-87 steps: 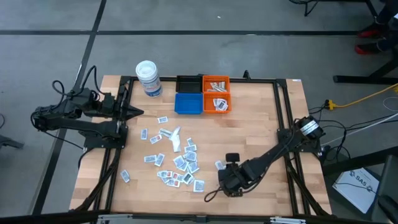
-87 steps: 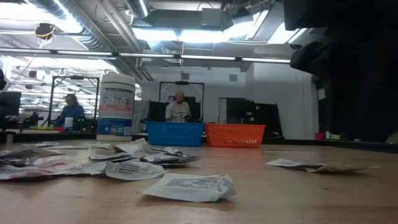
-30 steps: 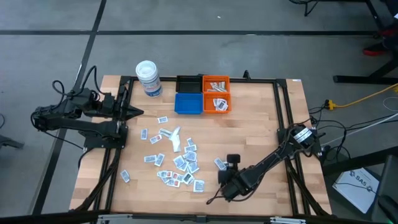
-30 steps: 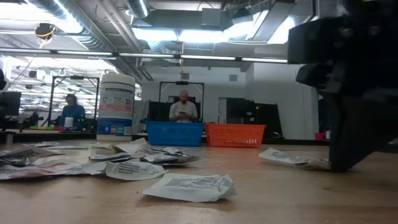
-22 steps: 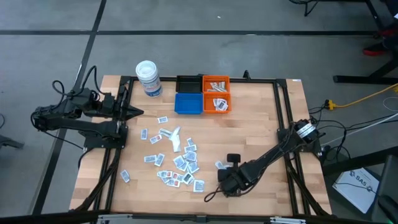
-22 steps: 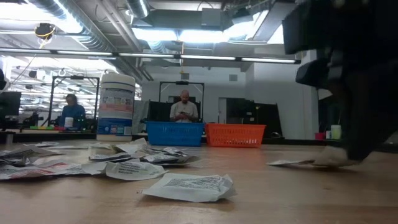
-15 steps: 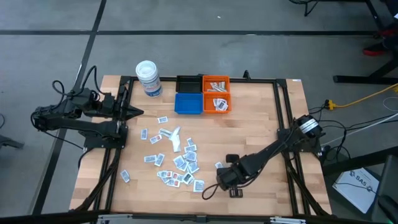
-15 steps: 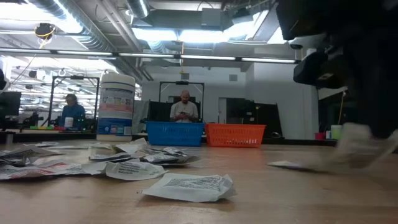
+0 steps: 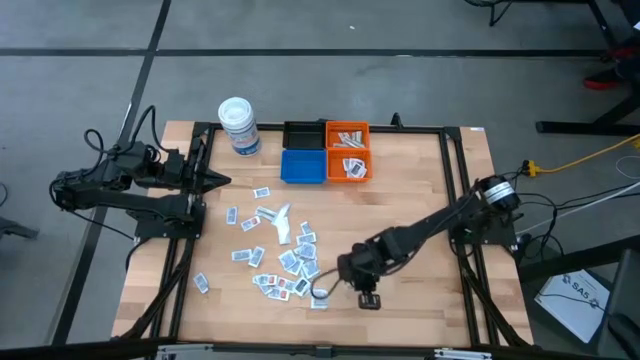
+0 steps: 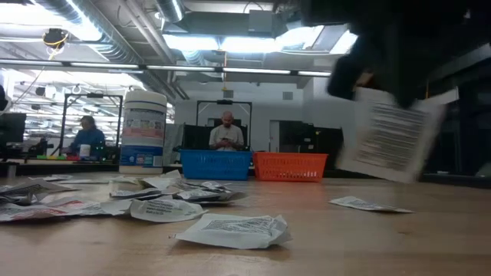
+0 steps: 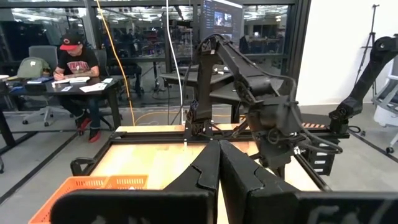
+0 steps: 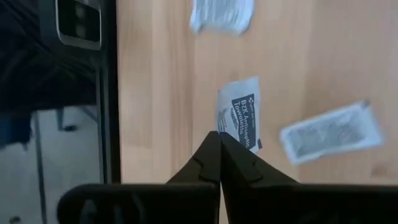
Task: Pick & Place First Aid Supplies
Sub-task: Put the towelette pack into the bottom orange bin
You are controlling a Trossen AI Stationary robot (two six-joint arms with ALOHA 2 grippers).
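Right pincer (image 12: 219, 138) (shut) grips sachet (image 12: 239, 121), lifted off table (image 12: 161, 74).

We're in a robotics lab or workshop, no doubt about it. Overhead run exposed silver ducts (image 10: 115, 34) and long strip lights (image 10: 230, 42) under an open industrial ceiling. The wooden table (image 9: 420, 200) stands on a bare grey concrete floor (image 9: 300, 90), with a yellow cable (image 9: 590, 155) trailing across it. Out beyond the table, a person (image 10: 223, 132) stands at the back, and another (image 10: 87, 138) sits at a bench off to the side. From the left wrist view, a person in a red cap (image 11: 73, 62) writes at a dark desk (image 11: 62, 84), with an orange cable (image 11: 118, 62) hanging down, glass partitions (image 11: 143, 31) behind and a screen (image 11: 221, 15) glowing high up.
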